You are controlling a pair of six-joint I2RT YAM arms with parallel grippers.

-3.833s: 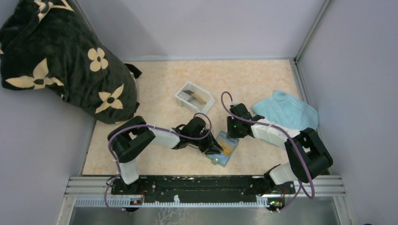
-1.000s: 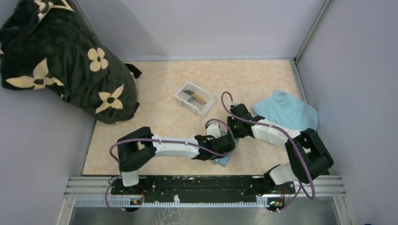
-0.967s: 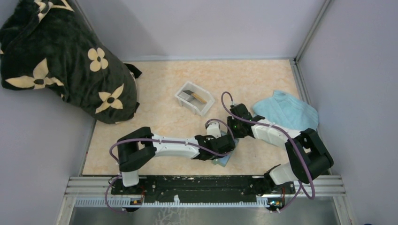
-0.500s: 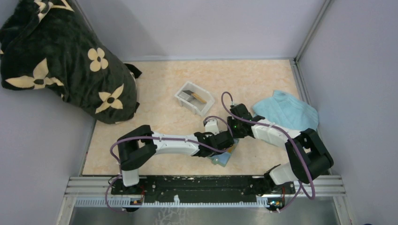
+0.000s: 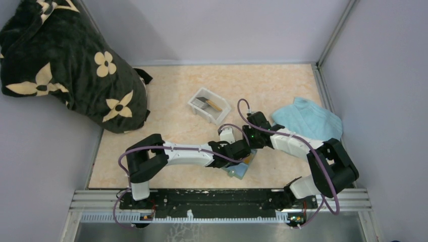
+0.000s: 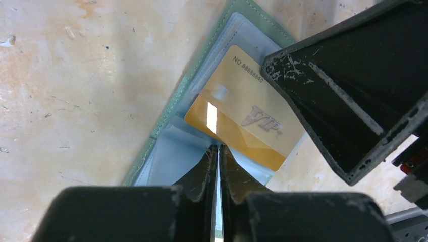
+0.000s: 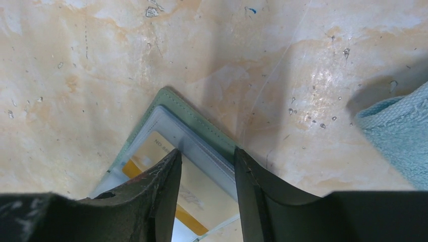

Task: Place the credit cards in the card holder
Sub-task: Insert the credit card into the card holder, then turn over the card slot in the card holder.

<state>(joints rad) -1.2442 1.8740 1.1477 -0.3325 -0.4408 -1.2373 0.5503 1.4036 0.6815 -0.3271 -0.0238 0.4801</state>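
The card holder (image 5: pixel 239 169) lies open on the table, grey-green rim (image 6: pixel 174 106), pale blue inside. An orange-yellow credit card (image 6: pixel 242 121) lies on its inner side, its far end under a clear slot. My left gripper (image 6: pixel 218 149) is shut, its tips touching the card's near edge. My right gripper (image 7: pixel 206 160) is open over the holder's far end (image 7: pixel 202 126), one finger on the card (image 7: pixel 202 194), the other by the holder's corner. In the top view both grippers (image 5: pixel 246 153) (image 5: pixel 251 143) meet over the holder. More cards, dark grey (image 5: pixel 204 102) and orange (image 5: pixel 216 105), lie in the white tray.
The white tray (image 5: pixel 198 107) stands behind the holder. A light blue towel (image 5: pixel 308 118) lies at the right, close to my right arm, and shows in the right wrist view (image 7: pixel 398 131). A black flowered cloth (image 5: pixel 65 65) fills the far left corner.
My left arm has turned its gripper over the holder, moving it only slightly. The orange card shows again on the holder. The right arm has barely moved.
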